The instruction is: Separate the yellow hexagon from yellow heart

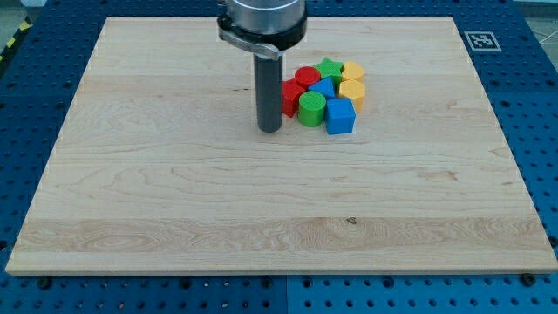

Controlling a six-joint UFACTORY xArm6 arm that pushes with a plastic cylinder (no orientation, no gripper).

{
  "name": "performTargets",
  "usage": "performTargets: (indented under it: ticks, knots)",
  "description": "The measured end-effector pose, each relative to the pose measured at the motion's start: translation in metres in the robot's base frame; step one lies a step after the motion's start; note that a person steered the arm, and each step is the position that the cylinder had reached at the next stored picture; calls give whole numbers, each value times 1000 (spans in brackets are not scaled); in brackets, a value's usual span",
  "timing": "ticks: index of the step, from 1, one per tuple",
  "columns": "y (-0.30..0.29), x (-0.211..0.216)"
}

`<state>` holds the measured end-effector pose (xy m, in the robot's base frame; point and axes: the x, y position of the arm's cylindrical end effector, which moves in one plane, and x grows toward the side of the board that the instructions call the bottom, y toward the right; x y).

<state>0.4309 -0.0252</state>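
A tight cluster of blocks sits on the wooden board (174, 201), right of centre near the view's top. The yellow hexagon (353, 71) is at the cluster's upper right. The yellow heart (351, 92) lies just above it, touching it. My tip (269, 129) is at the end of the dark rod, on the board just left of the cluster. It is beside the red block (291, 96) and well left of both yellow blocks.
The cluster also holds a red cylinder (307, 78), a green star-like block (330, 69), a blue block (324, 88), a green cylinder (312, 108) and a blue cube (340, 115). An ArUco tag (480, 40) sits off the board's top right corner.
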Motion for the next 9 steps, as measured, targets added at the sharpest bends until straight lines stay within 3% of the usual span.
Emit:
performTargets:
  ticks: [2, 3, 4, 6, 9]
  knots:
    - [-60, -8]
    - [-73, -46]
    - [-73, -117]
    - [-8, -204]
    - [170, -198]
